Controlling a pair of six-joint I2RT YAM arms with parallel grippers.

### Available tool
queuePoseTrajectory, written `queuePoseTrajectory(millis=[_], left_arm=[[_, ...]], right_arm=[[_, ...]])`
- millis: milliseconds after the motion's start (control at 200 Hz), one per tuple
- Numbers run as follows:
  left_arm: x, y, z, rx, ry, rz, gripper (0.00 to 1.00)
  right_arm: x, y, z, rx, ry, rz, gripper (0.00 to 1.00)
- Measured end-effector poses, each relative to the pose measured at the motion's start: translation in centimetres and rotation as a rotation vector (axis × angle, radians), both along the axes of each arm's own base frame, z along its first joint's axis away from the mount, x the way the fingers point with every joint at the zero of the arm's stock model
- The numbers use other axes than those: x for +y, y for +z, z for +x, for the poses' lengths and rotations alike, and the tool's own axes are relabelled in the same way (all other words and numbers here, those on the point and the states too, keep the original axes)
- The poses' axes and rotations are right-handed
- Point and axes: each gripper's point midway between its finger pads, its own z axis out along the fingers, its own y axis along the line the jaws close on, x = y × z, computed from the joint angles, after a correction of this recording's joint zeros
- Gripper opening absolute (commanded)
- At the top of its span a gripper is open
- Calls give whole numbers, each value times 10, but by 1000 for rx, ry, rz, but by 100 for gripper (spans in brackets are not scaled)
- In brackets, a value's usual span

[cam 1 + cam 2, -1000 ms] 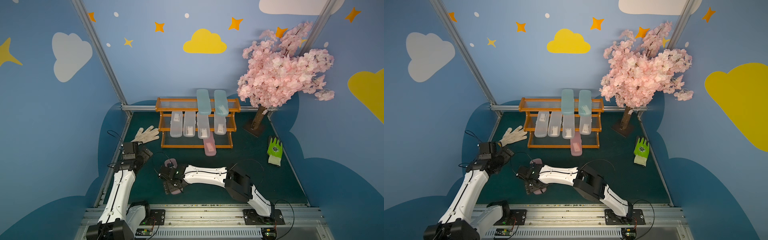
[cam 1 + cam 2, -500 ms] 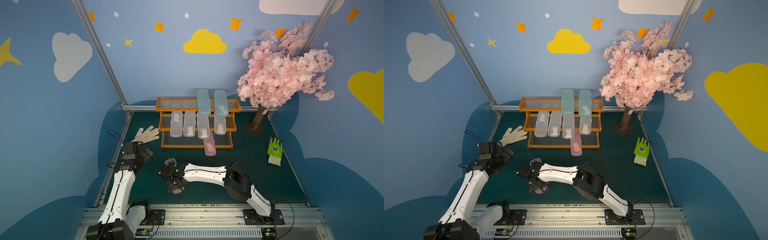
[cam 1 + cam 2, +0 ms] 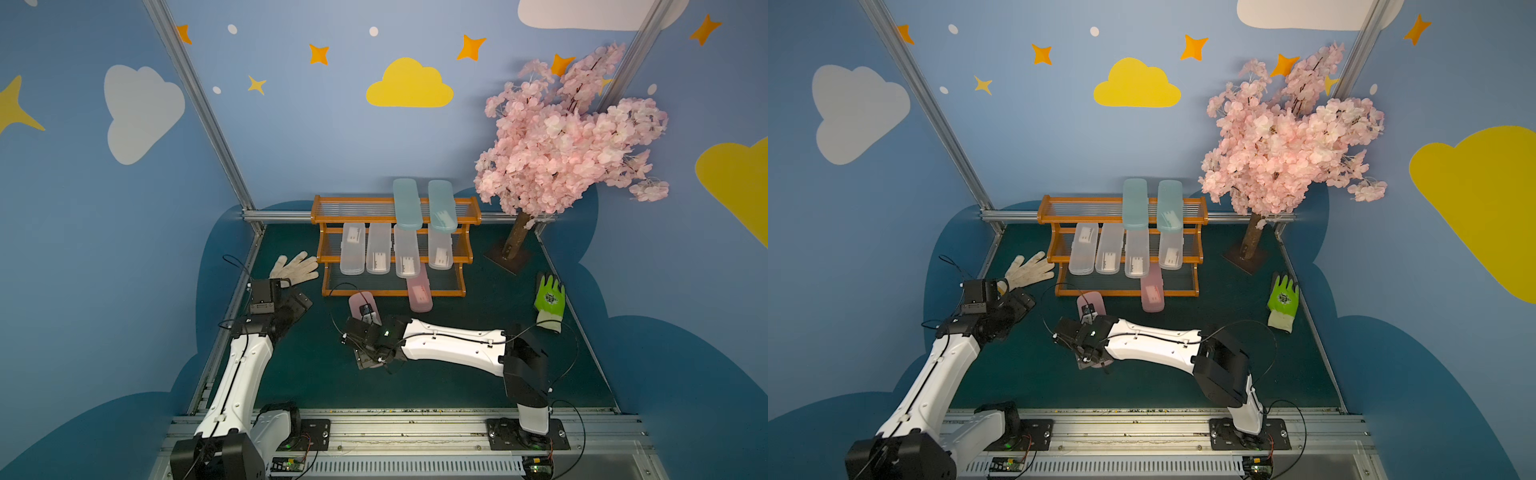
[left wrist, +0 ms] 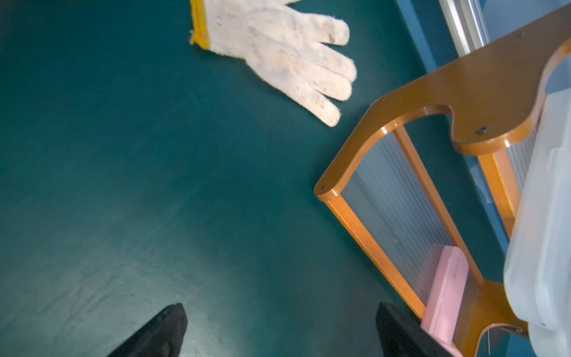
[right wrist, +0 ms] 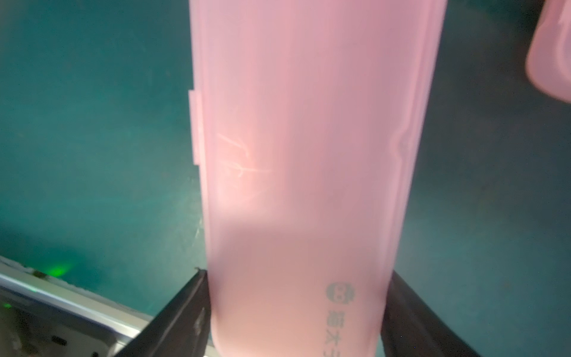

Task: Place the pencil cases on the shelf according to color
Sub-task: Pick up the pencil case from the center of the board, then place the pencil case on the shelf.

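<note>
Right wrist view: the right claw [image 5: 296, 278] is clamped across the narrow width of a pink pencil case [image 5: 309, 139].
In a top view the case sits at about seven o'clock from the shelf [image 3: 395, 293], over the bench [image 3: 457, 386]; the left claw [image 4: 279, 309] gapes empty. The case looks light, stiff and slick. Its thin plastic walls may bow or slip if squeezed hard, so a moderate hold on the long edges near mid-length suits it.

I operate in a staged robot-lab booth: cloud-painted walls [image 3: 291, 124], aluminium frame [image 3: 199, 104], fake blossom tree [image 3: 561, 137], green mat [image 3: 316, 374].
</note>
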Motion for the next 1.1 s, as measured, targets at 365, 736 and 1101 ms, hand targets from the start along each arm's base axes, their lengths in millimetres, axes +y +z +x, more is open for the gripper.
queuePoseTrajectory(millis=[365, 736, 1101], left_arm=[[-6, 6, 18, -7, -29, -10, 100], [-4, 6, 21, -7, -41, 14, 100], [-9, -1, 24, -1, -66, -8, 100]], right_arm=[[36, -14, 62, 22, -36, 46, 62], [53, -30, 105, -3, -137, 119, 62], [58, -44, 127, 3, -171, 148, 98]])
